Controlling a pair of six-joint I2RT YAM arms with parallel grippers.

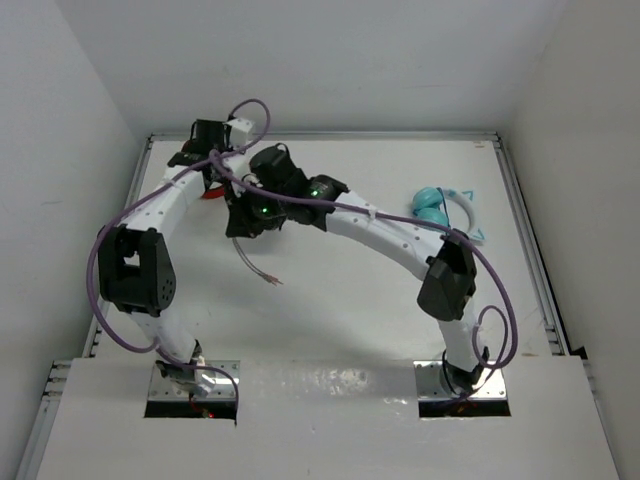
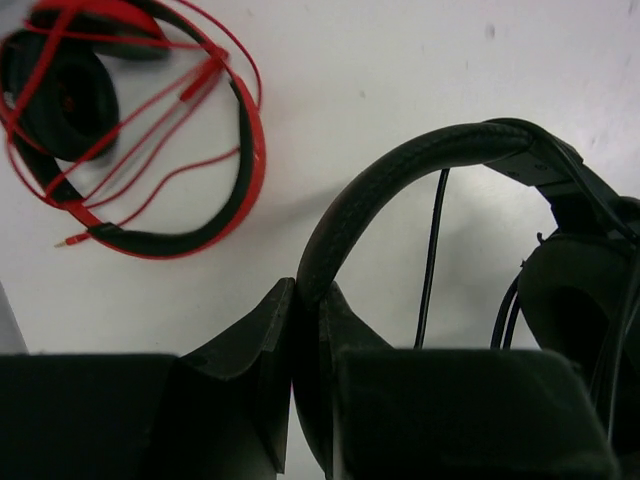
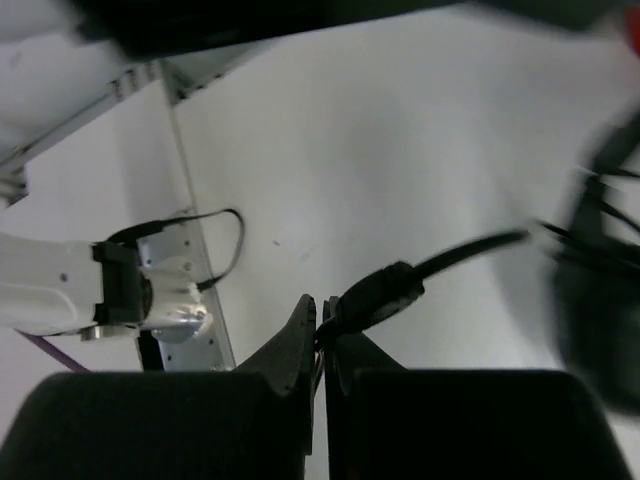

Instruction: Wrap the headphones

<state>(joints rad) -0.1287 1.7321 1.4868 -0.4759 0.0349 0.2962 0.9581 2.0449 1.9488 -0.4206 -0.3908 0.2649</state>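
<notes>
The left gripper (image 2: 310, 318) is pinched on the padded headband (image 2: 400, 170) of the black headphones (image 2: 575, 295), which hang over the far left of the table (image 1: 380, 300). The right gripper (image 3: 322, 335) is pressed together on the cable (image 3: 470, 248) by its black splitter. The likely trouble is tension: drawing the cable taut around the band could pull it out of that narrow grip, or drag the headband through the left jaws. A slack loop might also snag the red headphones (image 2: 250, 150) lying near the band. The far wall and the left table rail (image 3: 178, 110) are close, so room is tight there; open tabletop lies toward the bases and rightward, short of the light blue headphones (image 1: 436, 205)
</notes>
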